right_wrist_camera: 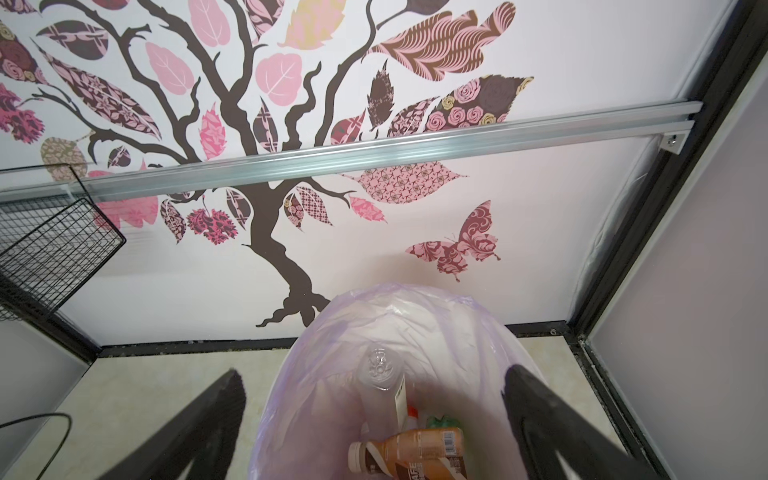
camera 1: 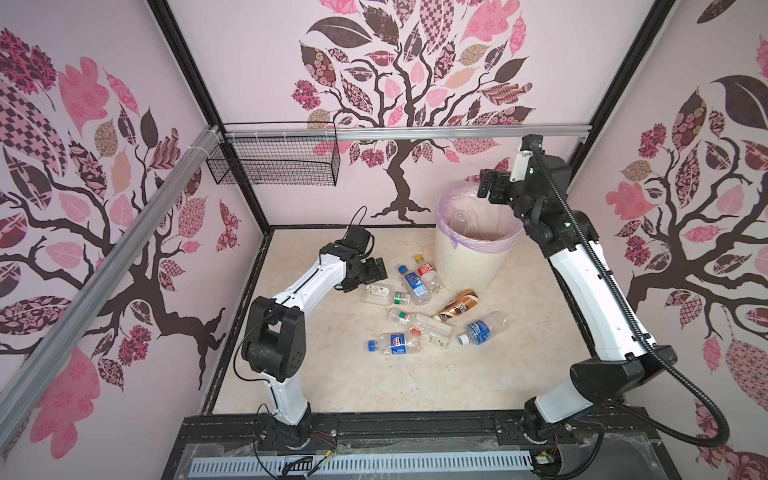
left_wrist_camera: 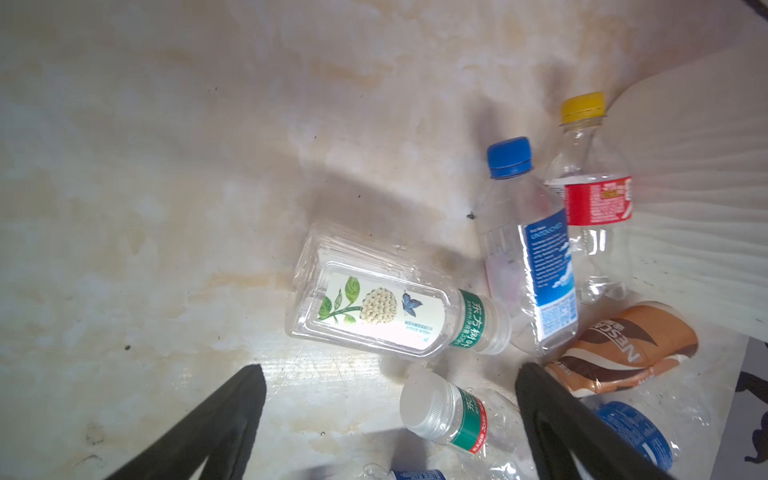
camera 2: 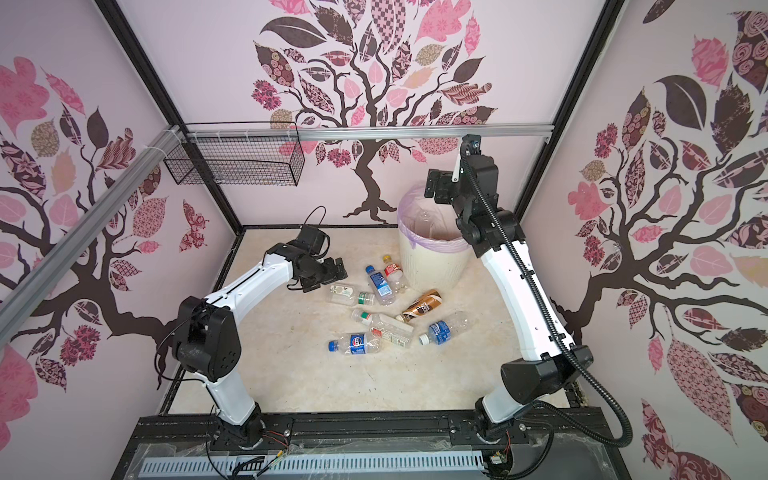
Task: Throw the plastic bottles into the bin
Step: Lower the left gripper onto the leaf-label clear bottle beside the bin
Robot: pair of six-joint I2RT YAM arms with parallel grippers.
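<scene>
Below, bottles (camera 1: 431, 330) on tabletop (camera 1: 332, 382); tree-decal walls (camera 1: 257, 83).

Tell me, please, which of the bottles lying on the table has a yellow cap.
The clear red-labelled bottle beside the bin; no other bottle on the table shows a yellow cap.

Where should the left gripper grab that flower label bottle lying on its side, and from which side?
Probably across the flat-sided body of the flower label bottle, nearer its base, from above. It lies on its side with bare table along both long sides; its neck end crowds the blue-capped bottle.
</scene>
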